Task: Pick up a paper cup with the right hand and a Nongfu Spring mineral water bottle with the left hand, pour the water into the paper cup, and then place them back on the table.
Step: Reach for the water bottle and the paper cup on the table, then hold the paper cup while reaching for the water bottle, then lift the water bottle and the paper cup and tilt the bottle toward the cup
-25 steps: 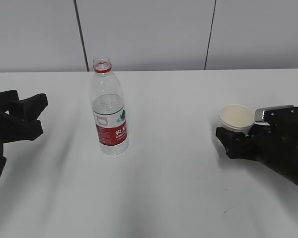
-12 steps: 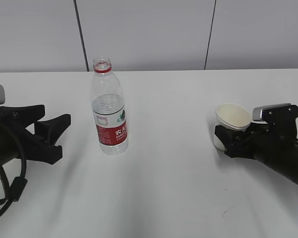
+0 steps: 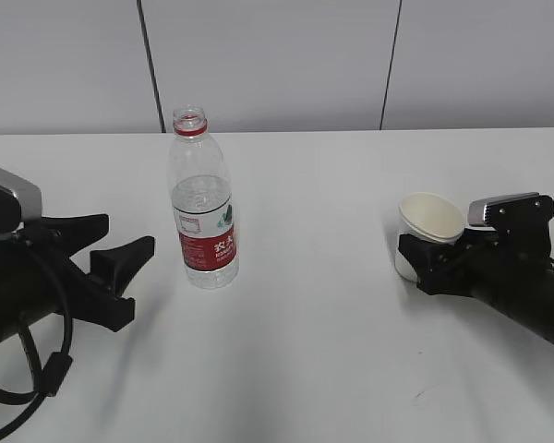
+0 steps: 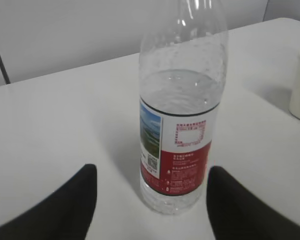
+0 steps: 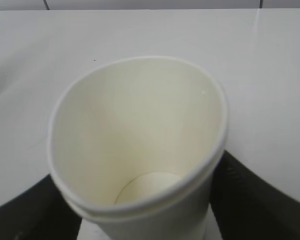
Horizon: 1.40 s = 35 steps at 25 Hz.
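Right hand [image 3: 423,263]: fingers pressed against both sides of the paper cup [image 3: 427,231], one dark finger [image 5: 250,192] on each flank in the right wrist view. The rim is squeezed out of round into an oval. The cup leans slightly toward the right hand. Whether its base touches the surface I cannot tell. Inside is cream-coloured and dry, with the bottom disc visible.

Left hand [image 3: 120,268]: jaws spread wide, nothing between them. It sits low over the table, fingertips aimed at the Nongfu Spring mineral water bottle [image 3: 203,203] and near it, not touching. In the left wrist view the two dark fingers [image 4: 65,197] flank the bottle's base, with clear table on either side.

Bottle: upright on the table, left of centre, capless, red neck ring, red-and-white label facing front. The water [image 4: 182,90] reaches just above the label's top edge. Cup and bottle stand well apart.
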### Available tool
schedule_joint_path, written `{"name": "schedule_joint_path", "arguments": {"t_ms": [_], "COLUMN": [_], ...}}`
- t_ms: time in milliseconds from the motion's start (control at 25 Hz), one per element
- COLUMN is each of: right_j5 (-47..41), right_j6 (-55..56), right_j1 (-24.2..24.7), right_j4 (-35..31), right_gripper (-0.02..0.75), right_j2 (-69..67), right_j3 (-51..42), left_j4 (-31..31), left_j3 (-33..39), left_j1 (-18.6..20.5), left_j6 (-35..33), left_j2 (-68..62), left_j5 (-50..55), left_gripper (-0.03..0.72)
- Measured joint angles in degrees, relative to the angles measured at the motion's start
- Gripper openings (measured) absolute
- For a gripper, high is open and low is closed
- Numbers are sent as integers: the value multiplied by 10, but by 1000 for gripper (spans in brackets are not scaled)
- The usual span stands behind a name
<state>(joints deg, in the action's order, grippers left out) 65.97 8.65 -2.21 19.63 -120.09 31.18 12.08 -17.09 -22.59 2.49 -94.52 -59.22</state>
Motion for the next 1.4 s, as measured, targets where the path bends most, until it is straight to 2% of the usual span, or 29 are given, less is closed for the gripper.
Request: {"name": "schedule_joint_path", "arguments": {"t_ms": [200, 280, 720, 920, 1120, 1400], "right_j5": [0, 0, 0, 0, 0, 0], "right_j6": [0, 0, -1, -2, -2, -2], "right_j1": [0, 0, 0, 0, 0, 0], "right_j4": [22, 25, 29, 29, 30, 50], "right_gripper": [525, 525, 524, 524, 524, 524], "right_j2": [-1, -1, -1, -1, -1, -1], "right_j3": [0, 0, 0, 0, 0, 0], "left_j4": [3, 6, 64, 77, 81, 87], "left_j3": [-29, -46, -151, -200, -245, -255], "left_j1": [0, 0, 0, 0, 0, 0], "left_j6": [0, 2, 65, 91, 97, 98], "left_j2": [-86, -115, -195, -201, -226, -240], "left_j5": [-53, -56, -61, -61, -62, -63], "left_gripper": [594, 623, 636, 621, 553, 370]}}
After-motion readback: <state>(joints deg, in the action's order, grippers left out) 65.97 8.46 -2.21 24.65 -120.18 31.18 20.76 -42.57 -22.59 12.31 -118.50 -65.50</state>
